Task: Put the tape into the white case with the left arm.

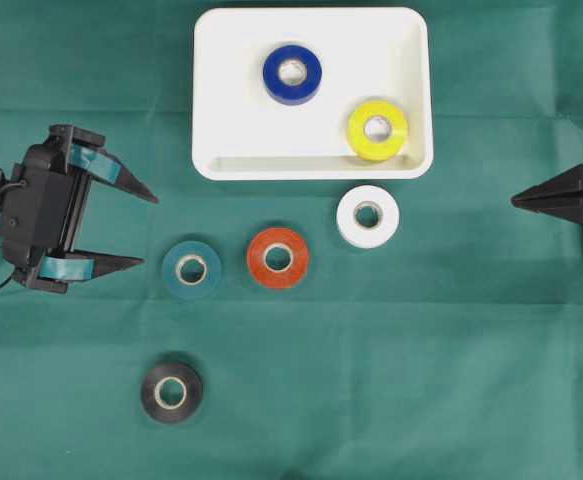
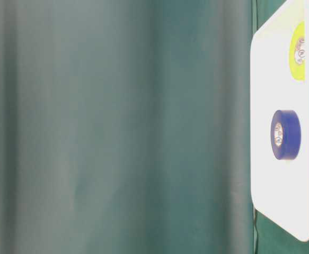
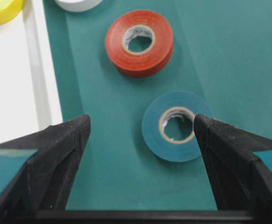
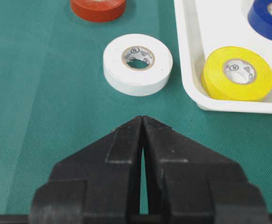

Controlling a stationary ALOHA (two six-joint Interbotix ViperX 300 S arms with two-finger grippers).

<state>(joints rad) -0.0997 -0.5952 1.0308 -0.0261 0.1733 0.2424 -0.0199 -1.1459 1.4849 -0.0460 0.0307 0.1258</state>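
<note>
Showing a sorting task partly complete, the overhead view places the white case (image 1: 221,100) at the far centre of the green cloth (image 1: 421,380), with two rolls already lying flat inside it: a blue tape roll (image 1: 292,74) near the middle and a yellow tape roll (image 1: 377,130) toward the near right corner, close to the rim. Four rolls lie flat on the cloth outside the case, so by this count two are delivered and four are left. A white tape roll (image 1: 368,216) sits just beside the near rim of the case at its right end; an orange-red tape roll (image 1: 278,258) lies to its left and a little nearer; a teal tape roll (image 1: 191,269) lies left of that; a black tape roll (image 1: 171,391) rests well apart toward the near edge. The left gripper (image 1: 141,230) stands at the left of the scene with its jaws spread wide and nothing between them, its teal-banded fingers pointing toward the teal roll, which the left wrist view shows just ahead of the fingertips, offset toward the right-hand finger. That roll appears to be the likely next pickup, though no contact is made yet. The right gripper (image 1: 519,199) rests at the far right with its jaws pressed together, holding nothing, aimed toward the white roll.
</note>
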